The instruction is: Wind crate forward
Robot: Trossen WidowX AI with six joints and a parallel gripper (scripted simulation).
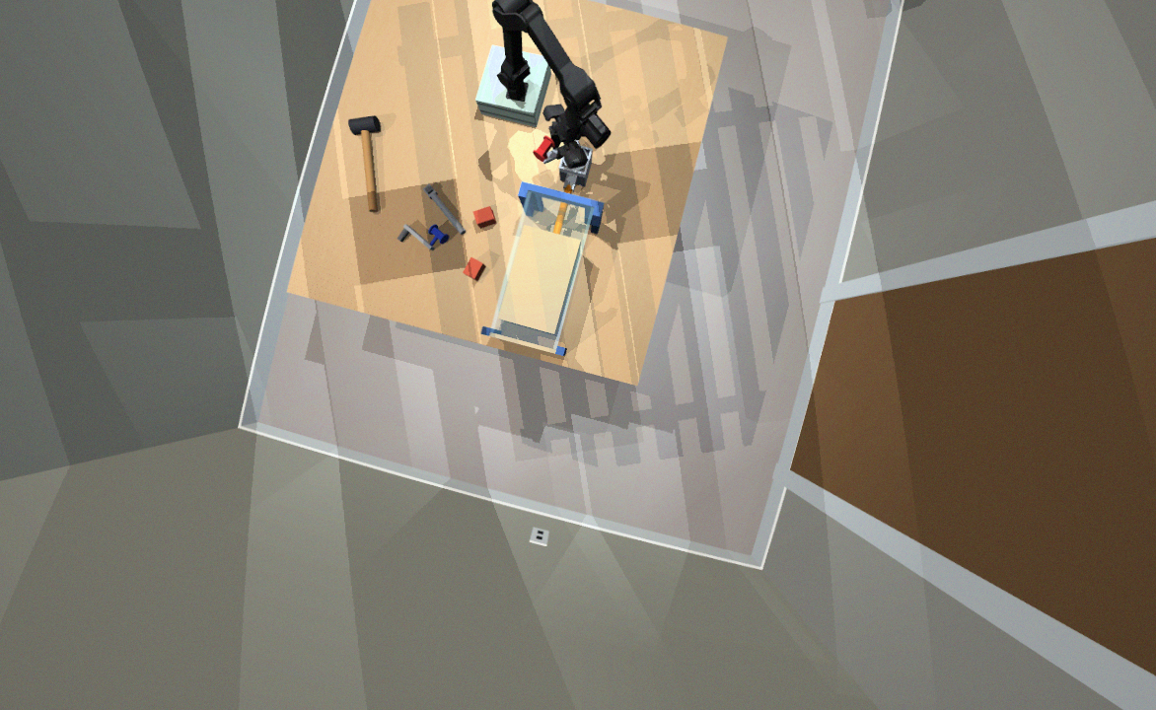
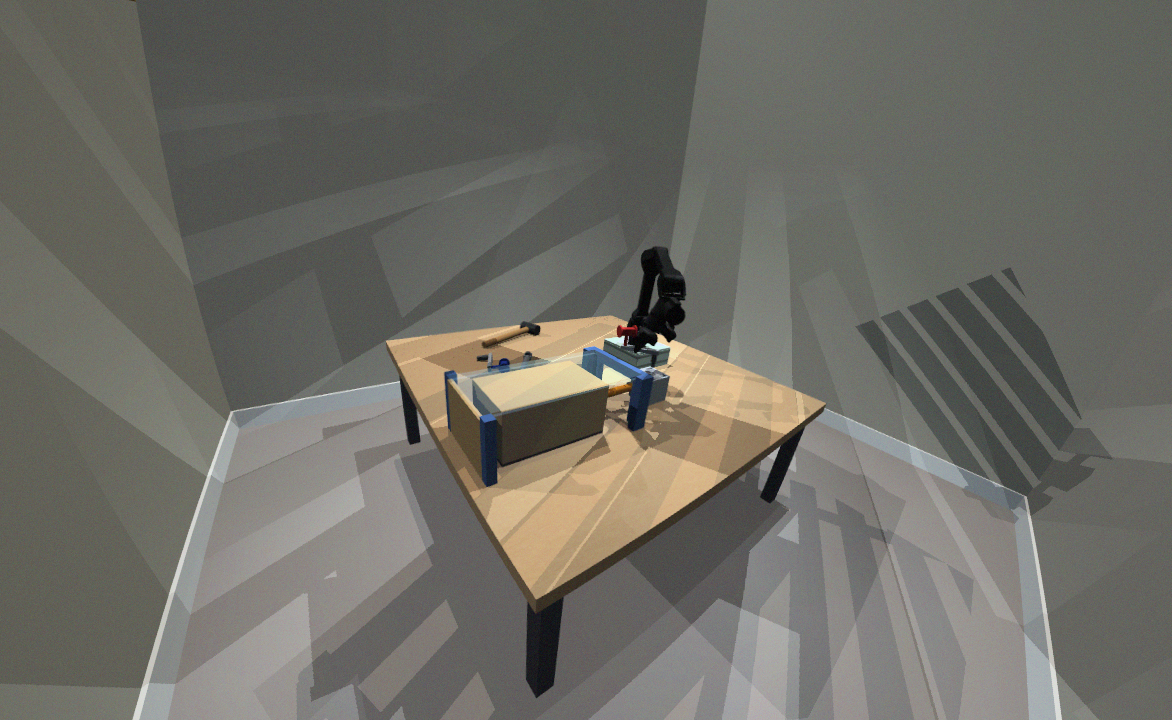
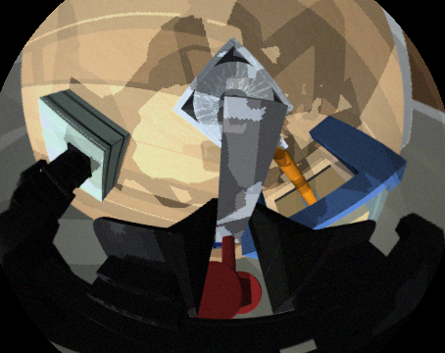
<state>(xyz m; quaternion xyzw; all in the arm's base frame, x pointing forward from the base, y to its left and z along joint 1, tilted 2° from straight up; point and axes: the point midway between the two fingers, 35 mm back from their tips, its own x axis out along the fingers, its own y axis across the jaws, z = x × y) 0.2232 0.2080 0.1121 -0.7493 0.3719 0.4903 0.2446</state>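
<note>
My gripper (image 3: 232, 204) is shut on the winch handle (image 3: 242, 162) (image 1: 543, 148) (image 2: 628, 331), a grey bar with a red knob. The bar's far end is over the grey winch (image 3: 208, 100) (image 2: 657, 388); in the exterior view the key points down above it. The bar covers part of the winch top, so I cannot tell whether the key is in the hole. The crate (image 1: 538, 273) (image 2: 554, 422) sits flat inside the cubby. An orange strap (image 1: 559, 218) (image 2: 619, 389) (image 3: 295, 169) spans the gap from its front through the blue steel frame (image 1: 557, 194) (image 2: 638, 402) (image 3: 379, 152).
The pale green base block (image 1: 493, 101) (image 3: 53, 123) stands behind the winch. A hammer (image 1: 368, 168) (image 2: 508, 336), a grey spanner (image 1: 446, 211), a small crank with a blue knob (image 1: 437, 234) and two red blocks (image 1: 484, 216) (image 1: 473, 268) lie to the cubby's left in the top view.
</note>
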